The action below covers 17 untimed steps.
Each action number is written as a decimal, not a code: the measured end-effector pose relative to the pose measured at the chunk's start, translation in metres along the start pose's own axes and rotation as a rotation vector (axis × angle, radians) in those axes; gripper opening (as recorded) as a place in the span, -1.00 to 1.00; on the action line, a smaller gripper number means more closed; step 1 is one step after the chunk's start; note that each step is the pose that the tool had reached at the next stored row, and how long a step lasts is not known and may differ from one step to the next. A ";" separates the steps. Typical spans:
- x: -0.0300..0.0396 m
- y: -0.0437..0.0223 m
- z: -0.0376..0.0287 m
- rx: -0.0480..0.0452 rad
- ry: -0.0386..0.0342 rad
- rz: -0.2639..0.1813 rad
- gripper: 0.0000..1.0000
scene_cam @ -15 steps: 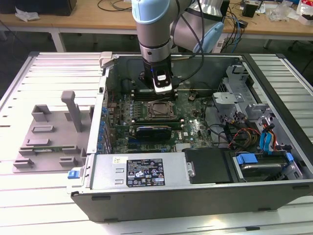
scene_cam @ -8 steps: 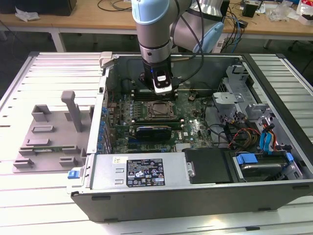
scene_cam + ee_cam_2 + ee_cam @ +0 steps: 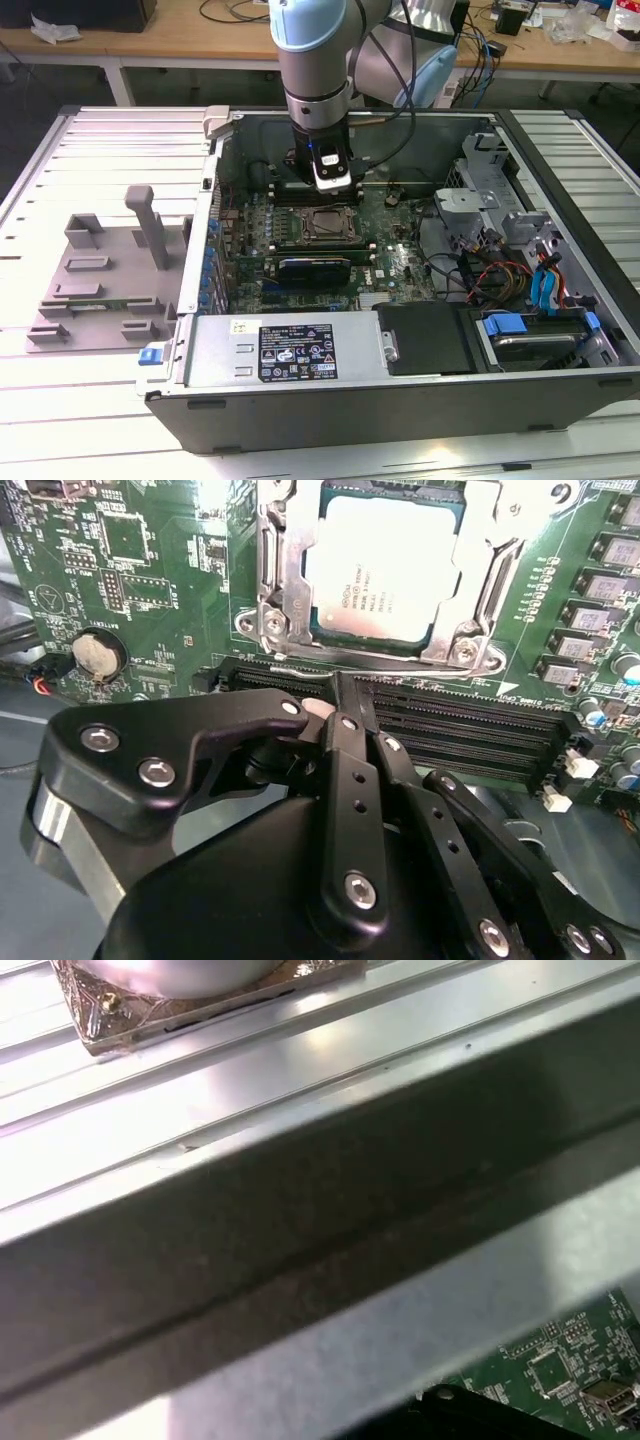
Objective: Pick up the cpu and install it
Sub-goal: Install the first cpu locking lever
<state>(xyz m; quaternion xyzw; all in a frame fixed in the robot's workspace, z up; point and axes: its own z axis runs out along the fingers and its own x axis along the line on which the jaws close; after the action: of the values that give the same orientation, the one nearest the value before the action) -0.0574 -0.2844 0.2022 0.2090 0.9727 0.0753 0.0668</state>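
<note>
Now, line by line:
Gripper (image 3: 335,695): hanging inside the open case (image 3: 330,400), just far of the socket (image 3: 325,225) in the exterior view; fingers (image 3: 345,750) are pressing together, holding nothing.
Cpu (image 3: 383,575): sitting flat in the socket frame (image 3: 275,600) on the green board (image 3: 140,590), silvery top facing up, apart from the fingertips.
Slots (image 3: 470,725): lying between gripper and socket.
Tray (image 3: 95,280): resting on the table at the exterior view's left, outside the case.
</note>
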 end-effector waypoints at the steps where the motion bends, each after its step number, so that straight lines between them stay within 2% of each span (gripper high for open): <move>1: -0.0001 0.0000 0.0002 0.0007 -0.0004 0.000 -0.79; 4: -0.0020 0.0007 0.0018 0.0186 -0.0079 -0.003 -0.79; 7: -0.0064 0.0026 0.0029 0.0192 -0.0085 -0.003 -0.79; 17: -0.0074 0.0014 0.0033 0.0191 -0.0086 -0.003 -0.79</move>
<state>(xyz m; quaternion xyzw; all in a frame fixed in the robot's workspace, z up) -0.0496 -0.2858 0.2000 0.2084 0.9734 0.0650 0.0691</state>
